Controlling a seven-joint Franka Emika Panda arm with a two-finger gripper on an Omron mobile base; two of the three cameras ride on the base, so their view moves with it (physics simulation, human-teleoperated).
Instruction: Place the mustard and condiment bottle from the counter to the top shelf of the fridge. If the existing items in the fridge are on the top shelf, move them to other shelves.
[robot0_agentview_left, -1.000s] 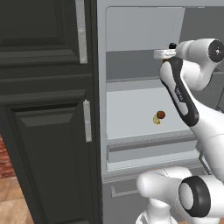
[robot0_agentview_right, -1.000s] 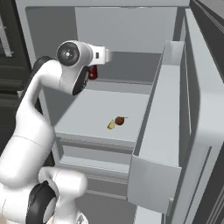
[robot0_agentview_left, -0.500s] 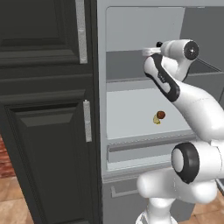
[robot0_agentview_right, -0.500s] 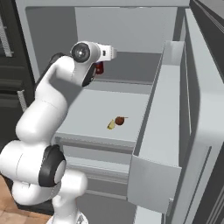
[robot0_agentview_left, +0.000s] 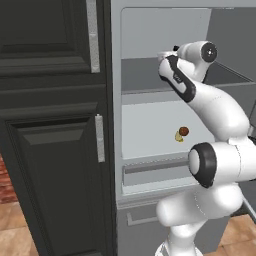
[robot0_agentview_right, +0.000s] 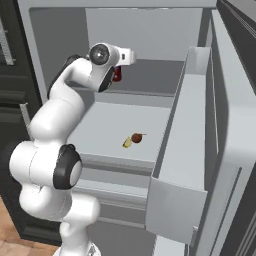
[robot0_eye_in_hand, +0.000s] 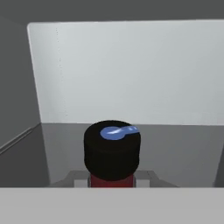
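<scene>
The arm has swung in from the fridge's (robot0_agentview_right: 200, 150) right side, and the claw (robot0_agentview_right: 119, 75) now reaches over the top shelf (robot0_agentview_right: 150, 82). It's clenched on the condiment bottle (robot0_eye_in_hand: 112, 153), black cap poking up between the fingers. So delivery looks close. The forearm stretches level, wrist folded. Well below the claw, the existing items (robot0_agentview_left: 181, 133) sit on the lower shelf.

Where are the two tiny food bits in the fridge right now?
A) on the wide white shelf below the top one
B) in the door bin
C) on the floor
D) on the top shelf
A: the brown bit and yellow bit lie on the white shelf, under the top shelf.
</scene>
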